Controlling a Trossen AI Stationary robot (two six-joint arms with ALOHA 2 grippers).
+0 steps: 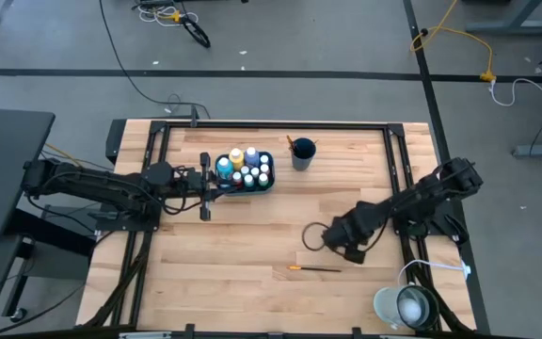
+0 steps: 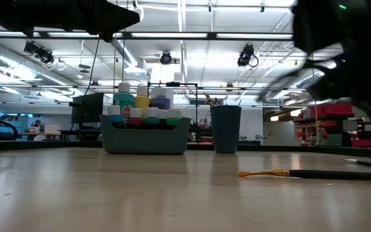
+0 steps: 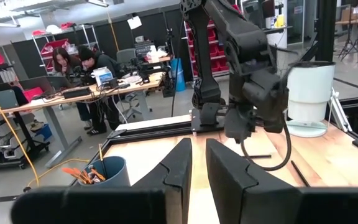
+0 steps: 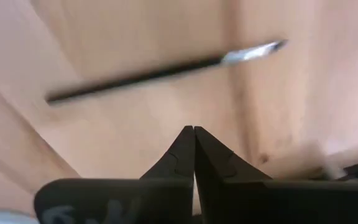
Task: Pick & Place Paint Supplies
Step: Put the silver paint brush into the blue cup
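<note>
A wooden table (image 1: 252, 235) carries the scene, with two dark arms reaching in from either side. The left arm lies stretched toward the teal tray (image 1: 246, 185), and the left pincer (image 1: 207, 188) is held well above the tray's near end, its fingers (image 3: 179, 171) standing slightly apart with a narrow gap between them and nothing held. The right arm bends in low over the table, well apart from the tray, and the right pincer (image 4: 194, 134) hangs with its tips pressed together, gripping nothing.

The tray, below the left pincer, is packed with white-capped paint bottles (image 1: 247, 169) in blue, yellow, purple and white, standing upright. Beyond the tray, farther from the left pincer, stands the dark blue round cup (image 1: 303, 153) with a few brushes (image 3: 82, 175) poking out of it.

One thin paintbrush (image 1: 313, 269) lies flat on the bare table just ahead of the right pincer's closed tips, its dark handle pointing one way and its silvery end the other; the tips are near it but not touching. From the low view another brush, orange-tipped, rests in the foreground, the tray and cup side by side behind it.

Across the room beyond the table, people (image 3: 82, 65) sit at a desk.
</note>
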